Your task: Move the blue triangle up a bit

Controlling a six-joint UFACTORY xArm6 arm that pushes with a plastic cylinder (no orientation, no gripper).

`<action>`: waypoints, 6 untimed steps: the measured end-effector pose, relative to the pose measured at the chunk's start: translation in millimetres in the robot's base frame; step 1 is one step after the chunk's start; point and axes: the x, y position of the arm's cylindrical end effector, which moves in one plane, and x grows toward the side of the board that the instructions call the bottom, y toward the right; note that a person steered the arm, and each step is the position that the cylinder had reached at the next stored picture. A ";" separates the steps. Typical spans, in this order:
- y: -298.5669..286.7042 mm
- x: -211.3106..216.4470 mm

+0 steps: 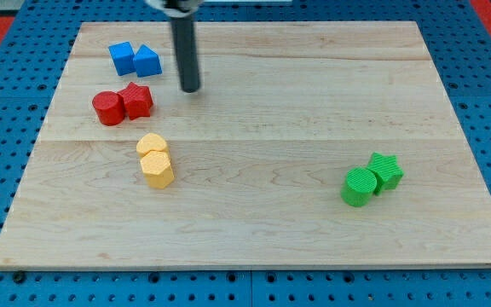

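Blue triangle (147,60) is seen near the wooden board's (314,102) top-left corner, touching a blue cube (122,57) on its left. My tip (191,89) is placed just right of the triangle and slightly lower, apart from it. No claw is fitted, only a bare rod. Below the triangle: red cylinder (106,108) touching red star (136,100). Further below: two yellow blocks (155,160), touching. Far right of the triangle and lower: green cylinder (359,187) against green star (386,169).

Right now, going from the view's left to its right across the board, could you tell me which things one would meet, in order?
red cylinder → blue cube → yellow blocks → my tip → green cylinder → green star. The red star and blue triangle overlap their neighbours, so I leave them out.
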 end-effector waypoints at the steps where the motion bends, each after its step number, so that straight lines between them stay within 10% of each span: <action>1: -64.0 -4.6; 3: -122.3 -49.3; 6: 27.0 -20.3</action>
